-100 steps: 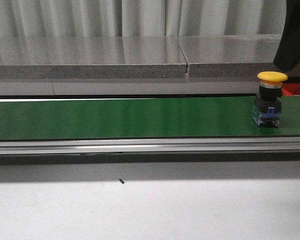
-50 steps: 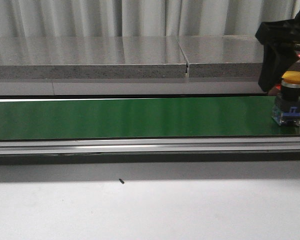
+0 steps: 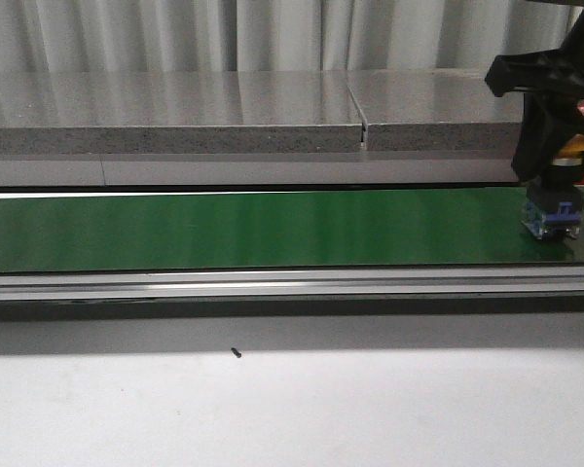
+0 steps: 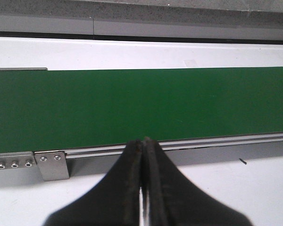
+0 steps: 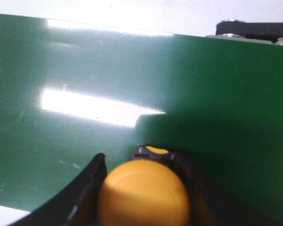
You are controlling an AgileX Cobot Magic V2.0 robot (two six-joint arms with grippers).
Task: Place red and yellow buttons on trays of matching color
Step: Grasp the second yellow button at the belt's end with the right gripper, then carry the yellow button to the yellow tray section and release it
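A yellow button [image 3: 555, 216], with a yellow cap and a black and blue base, stands on the green belt [image 3: 253, 229] at its far right end. My right gripper [image 3: 553, 190] has come down over it from above and hides most of the cap. In the right wrist view both fingers [image 5: 90, 188] press against the sides of the yellow cap [image 5: 144, 193], so this gripper [image 5: 140, 159] is shut on the button. My left gripper [image 4: 142, 142] is shut and holds nothing, hanging over the belt's near rail [image 4: 217, 140]. The red button is out of view, and of the trays only the edge of a red one shows at the far right.
A grey stone ledge [image 3: 175, 112] runs behind the belt. A metal rail [image 3: 273, 284] borders the belt's front, with white tabletop [image 3: 273, 409] before it. A small dark speck [image 3: 237, 353] lies on the white surface.
The yellow button rode the belt to the right. My right gripper came down from the upper right over it and closed on its cap, and the button stopped drifting.
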